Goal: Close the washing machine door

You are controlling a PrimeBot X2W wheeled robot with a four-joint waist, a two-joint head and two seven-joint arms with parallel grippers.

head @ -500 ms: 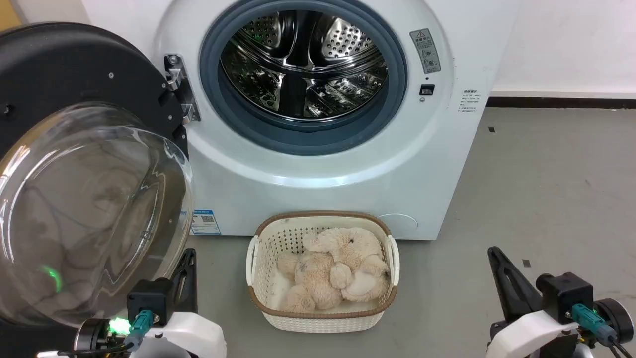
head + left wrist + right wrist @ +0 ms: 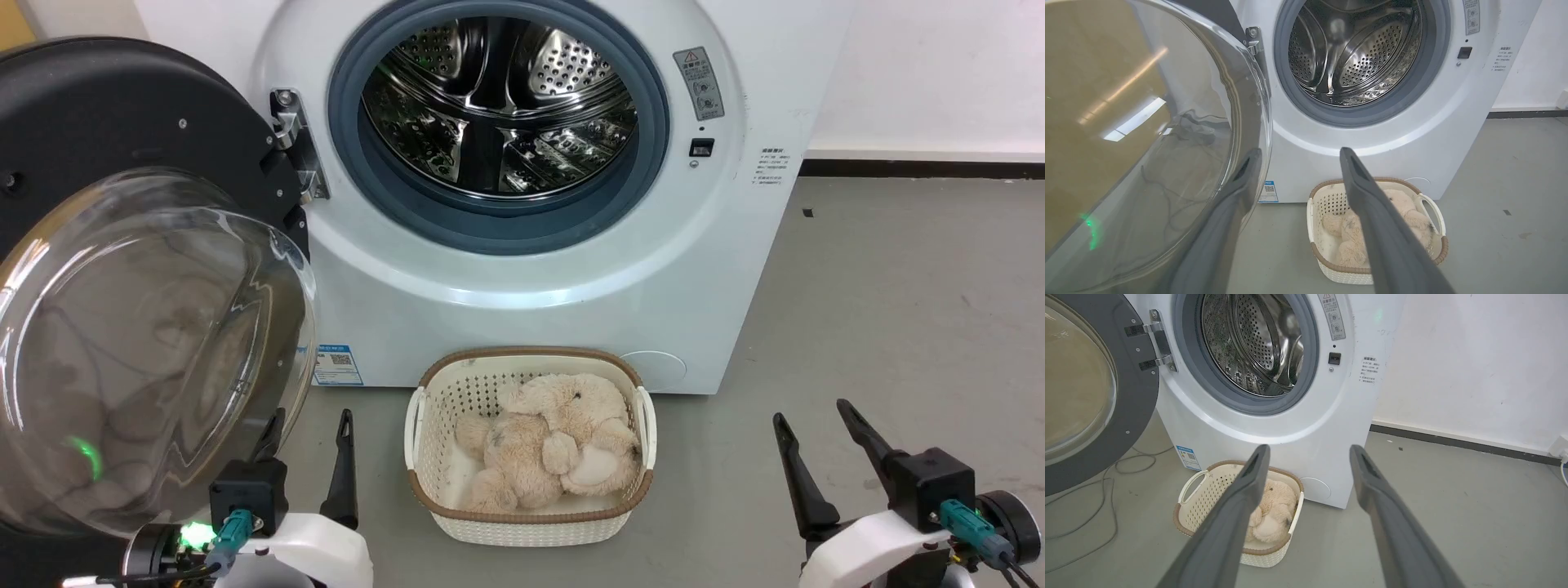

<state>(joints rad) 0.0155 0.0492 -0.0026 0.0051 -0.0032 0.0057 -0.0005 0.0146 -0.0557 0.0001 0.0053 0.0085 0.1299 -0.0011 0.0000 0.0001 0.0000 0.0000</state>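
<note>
Down on the grey floor [image 2: 898, 327], against a white wall [image 2: 939, 73], the washing machine [image 2: 571, 310] stood with its mouth uncovered, the steel drum [image 2: 498, 106] shining inside the grey-blue rubber ring [image 2: 490, 229]. The washing machine door [image 2: 106, 106] was swung wide open to the robot's left, hanging from the metal hinge [image 2: 298, 147] at the left edge of the opening, its inner side facing out into the room. Its clear glass bowl [image 2: 147, 351] bulged toward the robot, with a green glint in its lower part.

The left gripper [image 2: 310, 420] sat low at the bottom edge of that bowl, its two dark fingers spread apart and nothing between them. The outer finger lay right up against the curve of the glass – whether it touched, I couldn't tell.

The right gripper [image 2: 811, 412] hung well off to the other side above bare floor, fingers likewise parted and empty – far from the door.

Between the two arms, just in front of the machine's base, was a white basket [image 2: 531, 527] with a brown rim, a beige plush toy [image 2: 555, 441] curled inside. A small blue label [image 2: 336, 365] showed at the machine's lower left corner, and a loose cable [image 2: 1106, 486] trailed on the floor under the door.
</note>
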